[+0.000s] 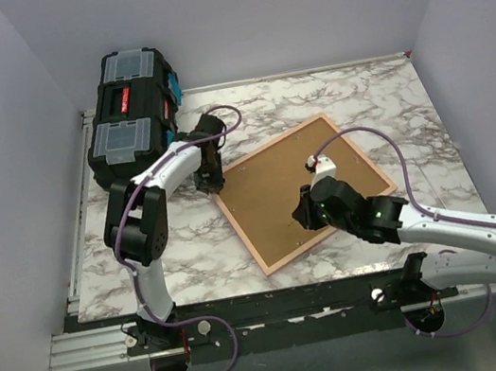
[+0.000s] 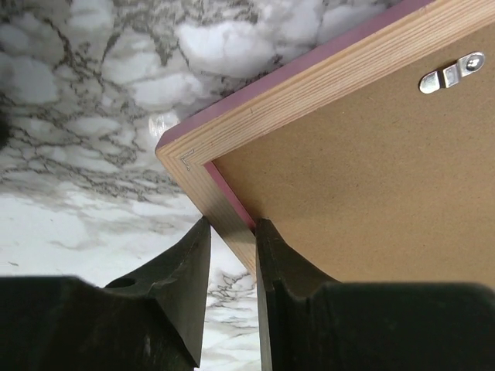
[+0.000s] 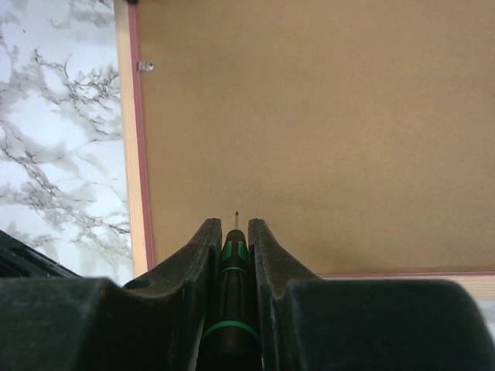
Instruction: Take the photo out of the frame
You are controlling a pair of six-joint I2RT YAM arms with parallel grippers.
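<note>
Nearest the arm bases, the right end effector (image 3: 232, 226) is closed narrow on a small screwdriver (image 3: 230, 267) with a black and green handle. Its fine tip points down over the near-left part of the brown backing board (image 3: 325, 139), and I cannot tell whether it touches. The frame (image 2: 309, 85) lies face down and skewed on the marble desk (image 1: 386, 94), its pale wood rim and pink edge around the board. The photo does not show in any view, and I judge it to be under the board. One small metal clip (image 3: 145, 66) sits on the rim well away from the tip, and another clip (image 2: 452, 72) shows along the far rail. Farther out, the left end effector (image 2: 232, 226) is drawn narrow astride the rim just beside a corner, one finger outside the edge and one inside against the board. Beyond it a black toolbox (image 1: 129, 110) stands at the far left of the desk. The main risk is the sharp tip: pressed down or dragged towards a clip, it could score the board or skid off the metal. The corner pinch is also thin, so a sideways push may swing the frame or slip it free, and prying before the clips turn could crease the print.
</note>
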